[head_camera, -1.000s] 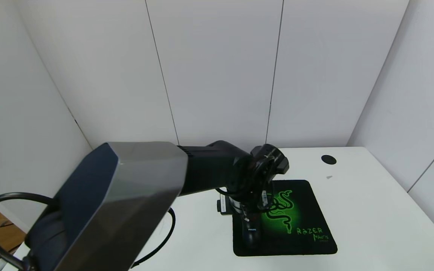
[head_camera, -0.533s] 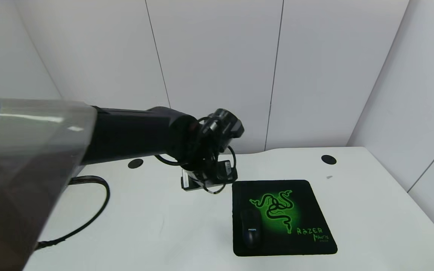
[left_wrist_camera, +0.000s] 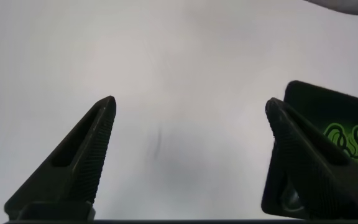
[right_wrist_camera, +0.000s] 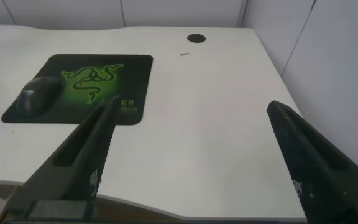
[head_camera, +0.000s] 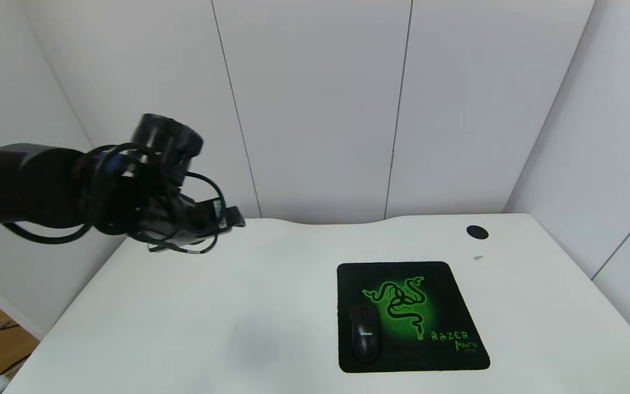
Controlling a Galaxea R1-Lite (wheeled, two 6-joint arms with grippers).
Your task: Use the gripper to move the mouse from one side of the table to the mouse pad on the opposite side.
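Head view: the mouse (head_camera: 364,340) lies on the mouse pad (head_camera: 446,279), near its left edge, on the right half of the table (head_camera: 271,306). My left gripper (head_camera: 222,218) hangs high over the table's far left corner, well apart from it, carrying nothing. I judge the mouse light, rigid and glossy, so slippery; I would pinch its two long flanks at mid-body, not the rounded back.

Left wrist view: my fingers (left_wrist_camera: 82,158) stand wide apart over bare white table, the pad's corner behind one.

Right wrist view: my right gripper (right_wrist_camera: 191,168) is spread wide too, parked off the table's near right edge, mouse and pad beyond.
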